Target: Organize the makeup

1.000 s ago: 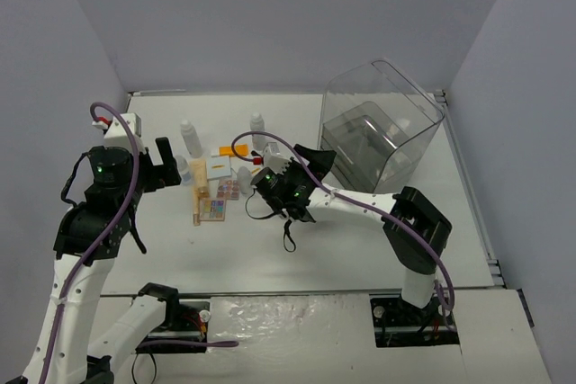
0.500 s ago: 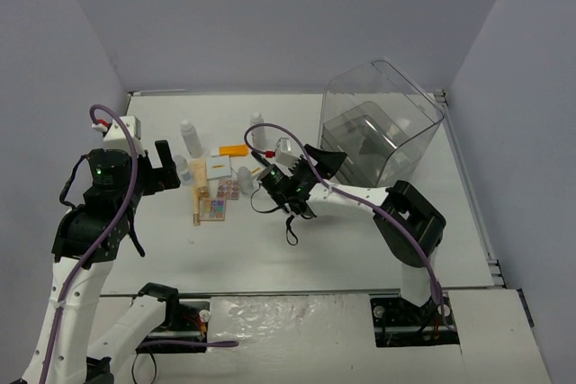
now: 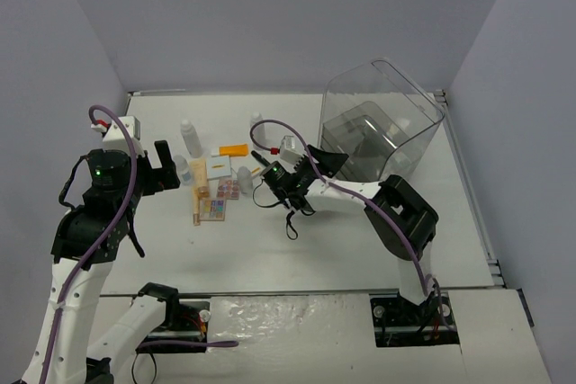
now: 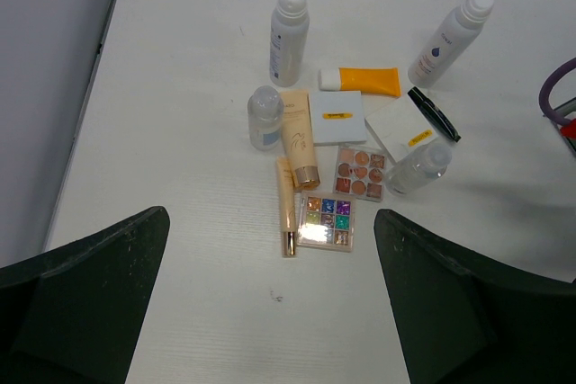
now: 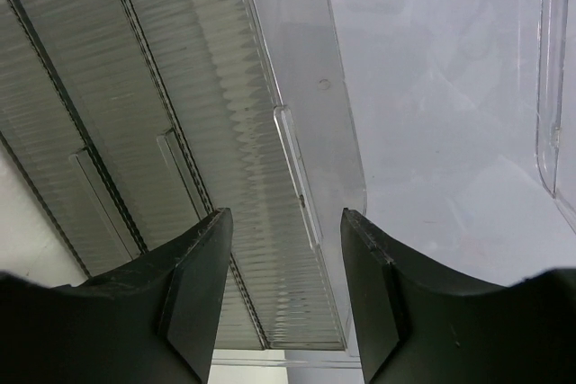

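The makeup lies in a cluster left of centre point(image 3: 216, 177). The left wrist view shows two white bottles point(image 4: 288, 35) point(image 4: 450, 29), an orange tube, a black slim tube point(image 4: 434, 114), a beige tube point(image 4: 300, 137), a white square compact point(image 4: 337, 117) and a multicolour eyeshadow palette point(image 4: 328, 221). My left gripper point(image 3: 166, 165) hangs open and empty above the table, left of the cluster point(image 4: 270, 254). My right gripper point(image 3: 324, 161) is partly open and empty. It points at the large clear case point(image 5: 297, 159), right of the makeup.
The large clear plastic case with drawers point(image 3: 378, 123) stands at the back right. Two small clear bottles point(image 4: 265, 118) point(image 4: 418, 166), a nude-toned palette point(image 4: 360, 174) and a slim beige stick point(image 4: 287, 207) also lie in the cluster. Grey walls close in the table.
My right arm has shifted a little, its gripper now closer to the clear case. My left arm has not moved.
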Robot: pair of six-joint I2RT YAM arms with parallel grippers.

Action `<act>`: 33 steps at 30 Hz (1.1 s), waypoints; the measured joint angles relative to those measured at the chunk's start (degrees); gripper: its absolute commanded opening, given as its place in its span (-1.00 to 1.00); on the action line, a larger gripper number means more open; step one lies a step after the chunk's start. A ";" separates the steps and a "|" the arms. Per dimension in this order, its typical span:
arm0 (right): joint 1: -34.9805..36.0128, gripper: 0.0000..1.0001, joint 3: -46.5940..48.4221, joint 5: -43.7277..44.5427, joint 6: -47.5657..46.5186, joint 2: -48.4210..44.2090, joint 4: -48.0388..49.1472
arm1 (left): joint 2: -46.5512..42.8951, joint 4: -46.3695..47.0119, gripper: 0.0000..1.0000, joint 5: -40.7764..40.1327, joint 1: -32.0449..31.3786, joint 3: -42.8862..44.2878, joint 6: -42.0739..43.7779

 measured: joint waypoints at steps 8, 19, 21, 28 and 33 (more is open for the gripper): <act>-0.98 -0.13 1.19 0.49 -0.05 0.57 1.20 | -0.04 -0.15 0.94 0.12 0.00 0.00 -0.01; -2.43 -0.19 2.16 0.55 -1.55 1.15 3.10 | -0.17 -0.42 0.94 0.42 0.00 0.00 -0.04; -2.49 -0.23 2.33 0.62 -2.07 1.19 3.82 | -0.19 -0.42 0.94 0.42 0.00 0.00 -0.04; -2.74 -0.35 2.49 1.04 -4.29 1.65 5.98 | -0.19 -0.42 0.94 0.42 0.00 0.00 -0.04; -2.84 -0.38 2.63 1.18 -5.70 1.96 7.59 | -0.21 -0.40 0.94 0.43 0.00 0.00 -0.06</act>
